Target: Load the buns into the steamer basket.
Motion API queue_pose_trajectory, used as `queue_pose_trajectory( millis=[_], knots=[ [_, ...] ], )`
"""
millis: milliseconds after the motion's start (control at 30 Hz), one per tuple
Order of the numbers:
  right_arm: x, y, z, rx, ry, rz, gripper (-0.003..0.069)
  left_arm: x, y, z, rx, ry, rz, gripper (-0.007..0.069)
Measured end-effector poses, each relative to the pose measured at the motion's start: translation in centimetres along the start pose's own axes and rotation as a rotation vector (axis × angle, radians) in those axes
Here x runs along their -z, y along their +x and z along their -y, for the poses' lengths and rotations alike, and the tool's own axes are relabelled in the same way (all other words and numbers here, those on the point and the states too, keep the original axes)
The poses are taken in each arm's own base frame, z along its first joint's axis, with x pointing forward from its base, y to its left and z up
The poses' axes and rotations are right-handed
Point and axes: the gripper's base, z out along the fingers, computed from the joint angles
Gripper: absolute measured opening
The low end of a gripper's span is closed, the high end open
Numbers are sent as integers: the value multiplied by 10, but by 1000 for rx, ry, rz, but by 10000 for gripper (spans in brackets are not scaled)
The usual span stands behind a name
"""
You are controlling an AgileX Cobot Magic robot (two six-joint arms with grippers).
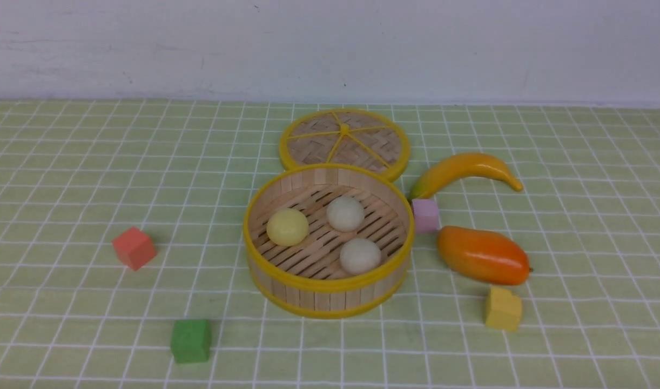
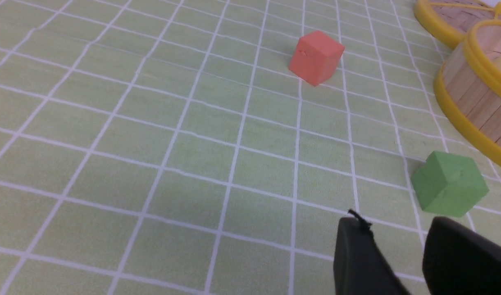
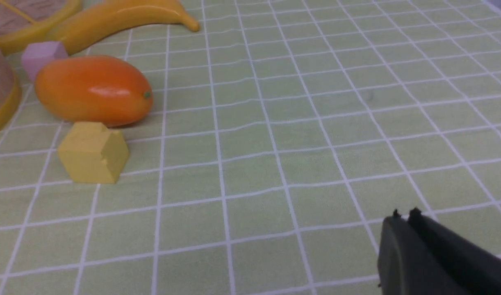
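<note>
The steamer basket [image 1: 287, 281] stands mid-table with three buns on its slatted floor: a pale yellow bun [image 1: 287, 227] and two off-white buns [image 1: 345, 213] [image 1: 360, 255]. Neither arm shows in the front view. In the left wrist view my left gripper [image 2: 398, 225] is open and empty above the cloth, close to a green cube [image 2: 449, 183], with the basket's wall [image 2: 472, 92] off to one side. In the right wrist view my right gripper [image 3: 404, 215] is shut on nothing, over bare cloth away from the fruit.
The woven lid [image 1: 344, 141] lies behind the basket. A banana [image 1: 465, 170], pink cube [image 1: 425, 215], orange mango [image 1: 482, 255] and yellow cube [image 1: 503, 308] sit to its right. A red cube [image 1: 134, 247] and the green cube [image 1: 190, 340] lie to its left.
</note>
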Motion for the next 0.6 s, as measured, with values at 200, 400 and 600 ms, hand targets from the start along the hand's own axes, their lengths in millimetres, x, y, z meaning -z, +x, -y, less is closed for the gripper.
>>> queue_pose_trajectory(
  millis=[200, 400, 600],
  knots=[
    [0, 0, 0, 0, 0, 3, 19, 0, 0, 0, 0, 0, 0, 237],
    [0, 0, 0, -3, -2, 4, 29, 0, 0, 0, 0, 0, -1, 237],
    [0, 0, 0, -3, -2, 4, 37, 0, 0, 0, 0, 0, -1, 237]
  ],
)
